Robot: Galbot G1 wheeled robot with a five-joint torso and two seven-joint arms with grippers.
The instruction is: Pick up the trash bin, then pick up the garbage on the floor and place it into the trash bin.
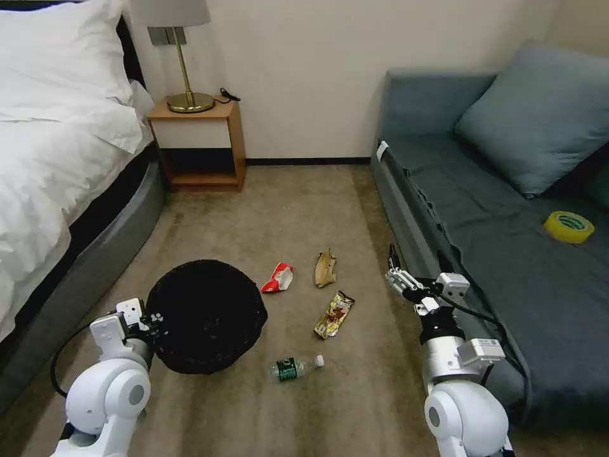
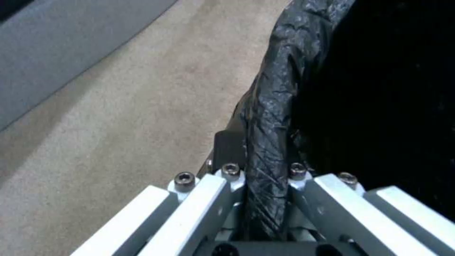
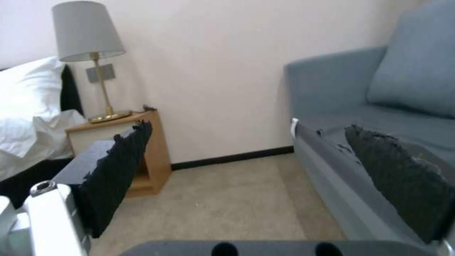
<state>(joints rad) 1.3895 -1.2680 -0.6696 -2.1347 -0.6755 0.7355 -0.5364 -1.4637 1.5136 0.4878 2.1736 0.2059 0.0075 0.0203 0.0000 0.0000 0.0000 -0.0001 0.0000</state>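
Note:
The trash bin point(image 1: 206, 314), round and lined with a crinkled black bag, is at the left on the carpet. My left gripper point(image 1: 154, 317) is shut on its near-left rim; the left wrist view shows the bagged rim point(image 2: 268, 117) pinched between the fingers of that gripper point(image 2: 263, 158). The garbage lies to the right of the bin: a red-and-white wrapper point(image 1: 278, 278), a tan peel-like scrap point(image 1: 325, 268), a gold-brown snack wrapper point(image 1: 334, 315) and a clear bottle point(image 1: 295, 367) with a green label. My right gripper point(image 1: 415, 265) hangs open beside the sofa front, holding nothing, its pads point(image 3: 118, 170) wide apart.
A bed point(image 1: 57, 190) runs along the left. A wooden nightstand point(image 1: 200, 146) with a lamp stands at the back wall. A grey sofa point(image 1: 507, 254) fills the right, with a yellow tape roll point(image 1: 568, 226) on its seat. Open carpet lies between them.

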